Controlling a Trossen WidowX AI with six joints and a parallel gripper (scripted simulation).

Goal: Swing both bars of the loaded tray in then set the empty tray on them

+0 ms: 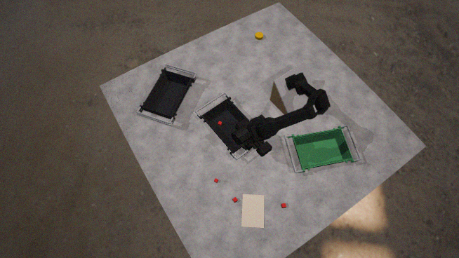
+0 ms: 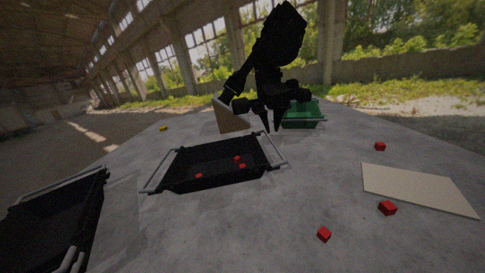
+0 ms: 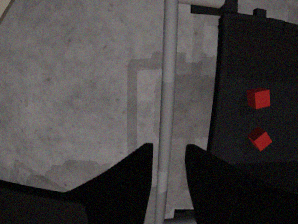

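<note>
The loaded black tray (image 1: 217,133) (image 2: 222,182) (image 3: 235,55) stands mid-table with red blocks (image 1: 220,123) (image 2: 237,159) (image 3: 259,99) inside. Its far bar (image 1: 210,102) (image 2: 156,169) and its bar at the arm's end (image 2: 274,146) (image 3: 168,75) are swung out. My gripper (image 2: 272,131) (image 3: 169,151) points down above that second bar, fingers slightly open. In the wrist view the bar runs between the fingertips without touching either; the height gap is hard to judge. The empty black tray (image 1: 152,87) (image 2: 90,215) stands apart, its bars also out. The arm hides part of the loaded tray from above.
A green tray (image 1: 298,153) (image 2: 301,123) stands near the arm. The wedge-shaped base block (image 1: 277,98) (image 2: 231,120) is beyond the loaded tray. Loose red blocks (image 1: 216,180) (image 2: 387,208) lie near a beige board (image 1: 253,211) (image 2: 415,189). A yellow disc (image 1: 259,36) (image 2: 163,128) lies far off.
</note>
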